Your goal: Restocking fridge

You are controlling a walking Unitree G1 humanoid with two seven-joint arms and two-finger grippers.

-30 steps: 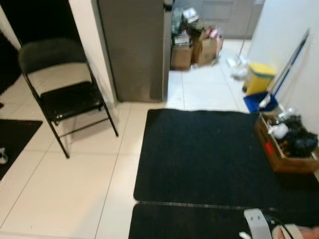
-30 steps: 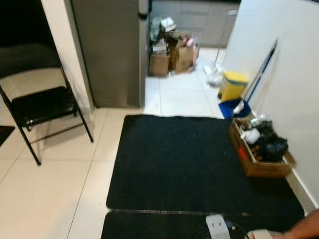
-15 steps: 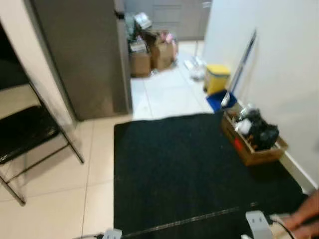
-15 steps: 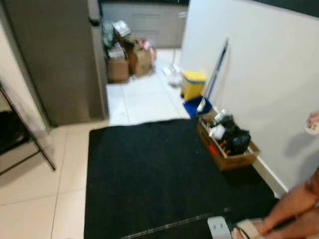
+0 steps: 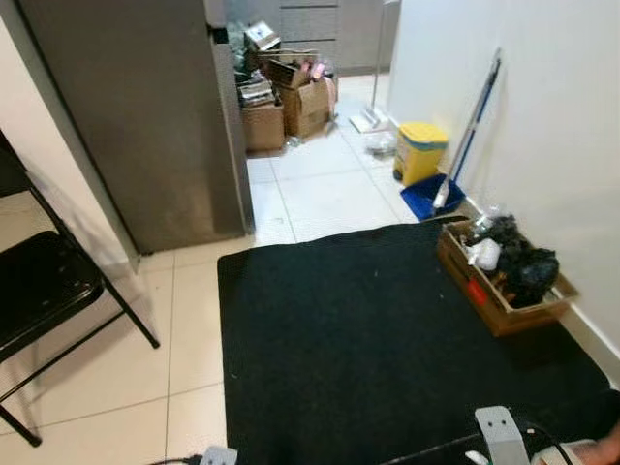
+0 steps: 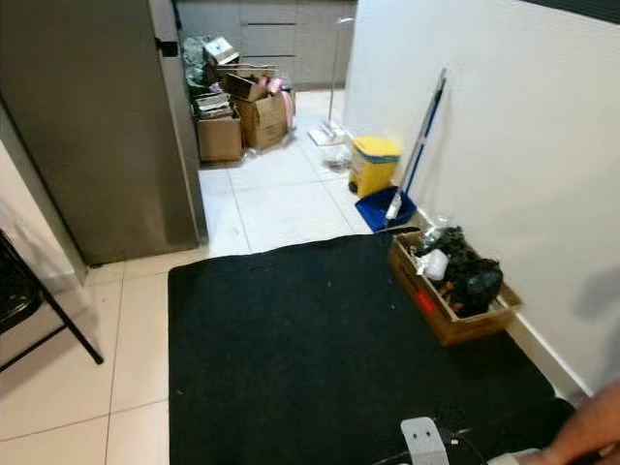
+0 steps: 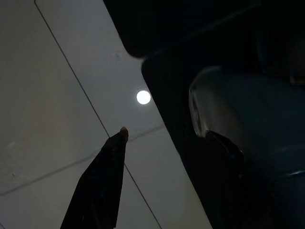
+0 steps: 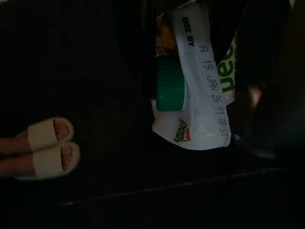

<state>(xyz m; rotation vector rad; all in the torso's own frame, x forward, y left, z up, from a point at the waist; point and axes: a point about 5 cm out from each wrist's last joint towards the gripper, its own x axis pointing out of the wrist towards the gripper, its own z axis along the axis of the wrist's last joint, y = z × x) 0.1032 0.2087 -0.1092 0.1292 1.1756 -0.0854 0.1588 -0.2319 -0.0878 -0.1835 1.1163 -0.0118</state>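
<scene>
carton [image 8: 200,81]: white, green cap, date print, held by right gripper [image 8: 248,90] | left gripper [image 7: 162,143]: fingers apart, empty | fridge [image 5: 136,107]: grey, shut

Silver wrist bracket [image 5: 502,436] (black cable beside it); left gripper [image 7: 162,143] fingers long, black

A tall grey fridge [image 5: 145,116] stands at the left of the room, its door closed, beside a black floor mat. Seen from the right wrist camera, a white carton [image 8: 200,81] with a green screw cap [image 8: 170,90] and a printed use-by date hangs above the dark mat.
</scene>
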